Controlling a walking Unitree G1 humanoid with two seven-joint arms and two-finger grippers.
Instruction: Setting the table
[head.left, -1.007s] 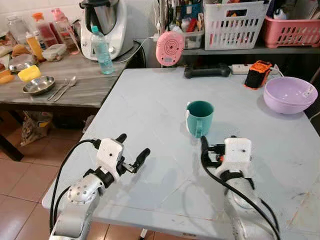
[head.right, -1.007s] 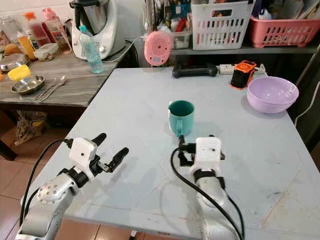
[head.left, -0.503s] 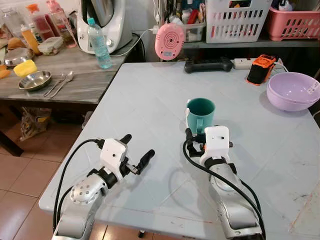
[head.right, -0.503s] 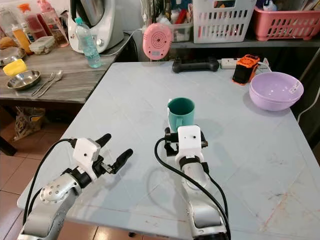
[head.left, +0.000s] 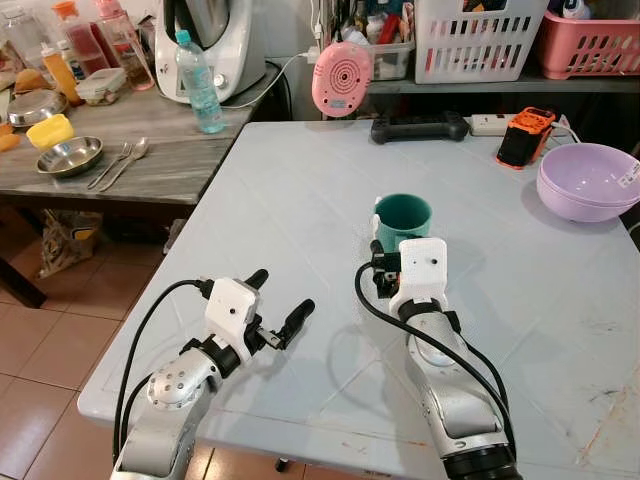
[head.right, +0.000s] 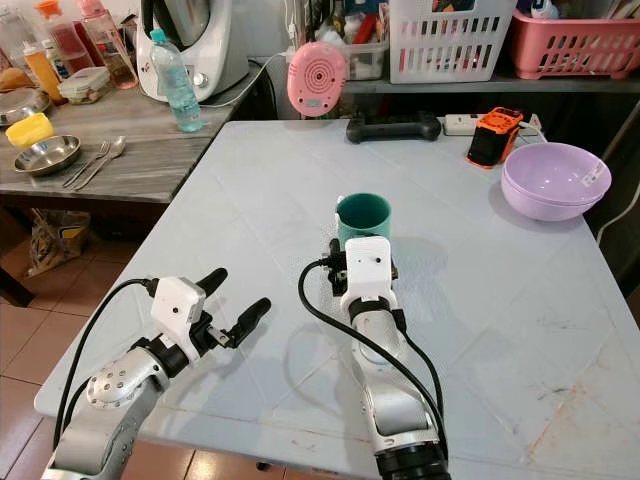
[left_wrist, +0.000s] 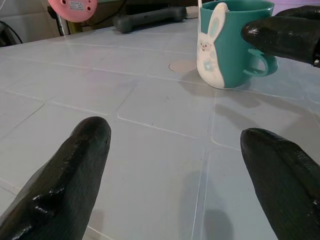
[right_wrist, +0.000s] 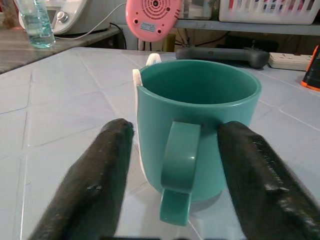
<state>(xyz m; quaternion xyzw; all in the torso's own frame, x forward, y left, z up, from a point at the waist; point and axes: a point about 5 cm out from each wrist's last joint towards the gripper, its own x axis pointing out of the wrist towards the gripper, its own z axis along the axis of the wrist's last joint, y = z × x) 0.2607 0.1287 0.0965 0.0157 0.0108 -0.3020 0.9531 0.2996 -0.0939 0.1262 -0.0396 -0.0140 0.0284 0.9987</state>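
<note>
The teal mug (head.left: 402, 220) stands upright near the middle of the pale tiled table (head.left: 300, 190), its handle turned toward the robot and a white rabbit figure on its side. The right gripper (right_wrist: 172, 165) is low over the table directly in front of it, fingers spread, one on either side of the handle and not yet touching the body. The left gripper (head.left: 275, 308) hovers over the table's near left part, well apart from the mug, fingers likewise spread and holding nothing. The mug appears empty, rigid and glazed, probably ceramic: judged moderately heavy for its size, hard, smooth enough to slip under a light pinch, and liable to chip if knocked over. The handle is narrow and would let the mug swing; the soundest hold is judged to be across the body, just below the rim, with both fingers pressing opposite walls.
</note>
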